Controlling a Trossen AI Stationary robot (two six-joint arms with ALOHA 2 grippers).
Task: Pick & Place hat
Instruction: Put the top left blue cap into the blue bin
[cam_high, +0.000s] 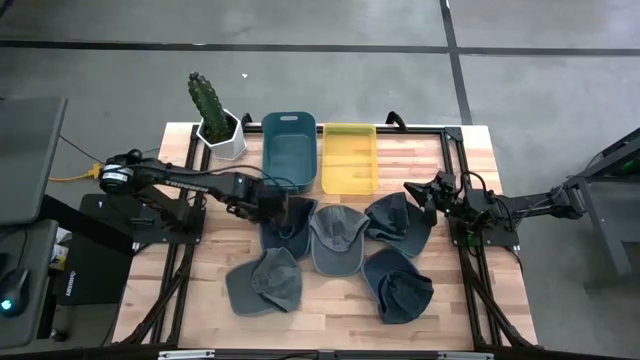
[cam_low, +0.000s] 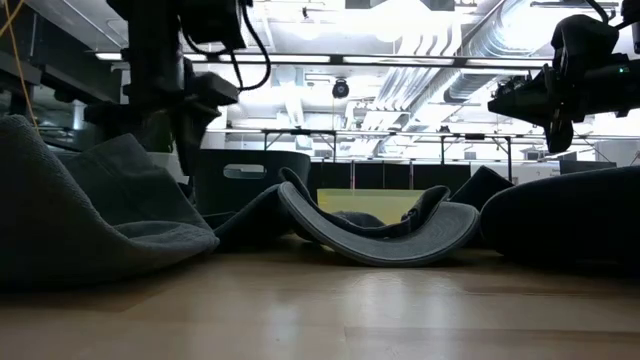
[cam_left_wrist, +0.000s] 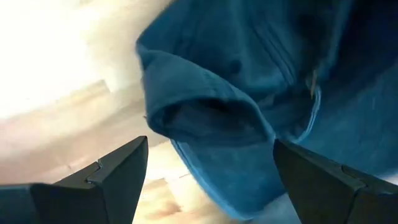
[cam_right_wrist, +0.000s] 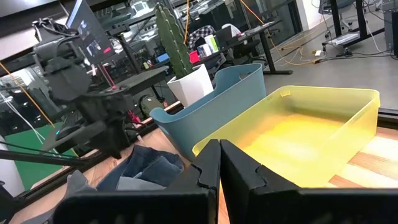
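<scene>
Bystanders at the back of the wooden table (cam_high: 330, 300)

A cactus (cam_high: 207, 99) stands upright in a white pot (cam_high: 224, 136) at the table's back left corner; the right wrist view shows it too, just behind the blue bin (cam_right_wrist: 214, 93). That blue bin (cam_high: 289, 152) sits just right of the pot, and a yellow bin (cam_high: 349, 158) lies beside it, the two close together along the back edge. A yellow cable (cam_high: 72, 177) trails off the table's left side. Beyond the table, desks and monitors (cam_right_wrist: 87, 28) fill the room.
</scene>
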